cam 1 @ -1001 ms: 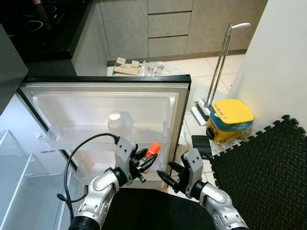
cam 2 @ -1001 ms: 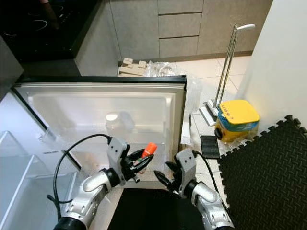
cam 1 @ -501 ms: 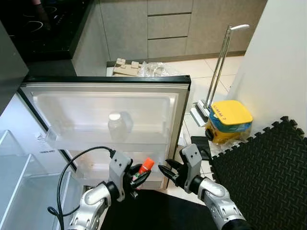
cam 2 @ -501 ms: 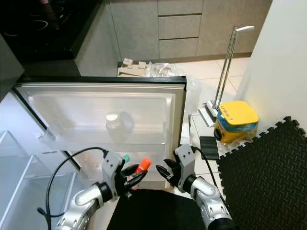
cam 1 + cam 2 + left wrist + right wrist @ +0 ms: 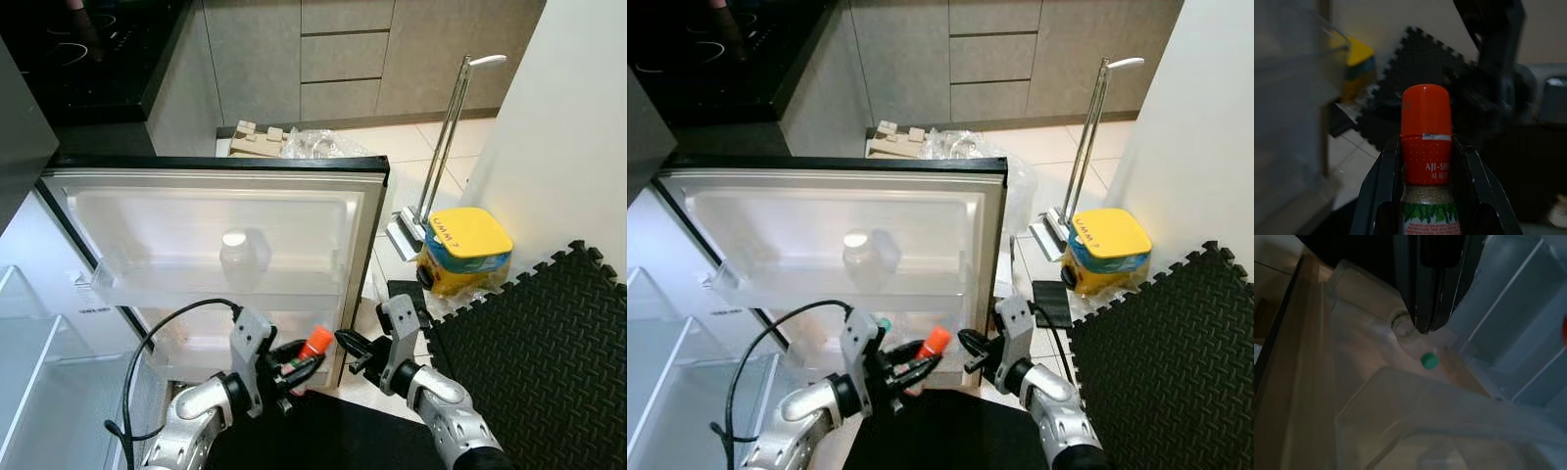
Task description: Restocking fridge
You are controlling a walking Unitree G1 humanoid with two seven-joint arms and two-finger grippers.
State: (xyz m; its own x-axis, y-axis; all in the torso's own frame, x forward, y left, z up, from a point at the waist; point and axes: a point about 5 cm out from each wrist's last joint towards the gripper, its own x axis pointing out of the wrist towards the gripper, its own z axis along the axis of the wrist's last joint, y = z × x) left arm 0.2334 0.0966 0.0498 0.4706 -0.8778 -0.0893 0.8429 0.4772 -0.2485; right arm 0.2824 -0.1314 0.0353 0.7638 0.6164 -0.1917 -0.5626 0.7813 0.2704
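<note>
Seasoning bottle, red-capped, pinched at its neck by the left gripper before the fridge door's lower shelf; probably light, rigid, slippery glass; right gripper close by, fingers apparently pressed together.

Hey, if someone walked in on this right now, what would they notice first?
Probably the orange-capped seasoning bottle clamped in the left tool, low in front of the open fridge door. Next, the lone white-lidded jar on the door's upper shelf. Off to the right, a bright yellow container sits on the floor beside the black foam mat.
</note>
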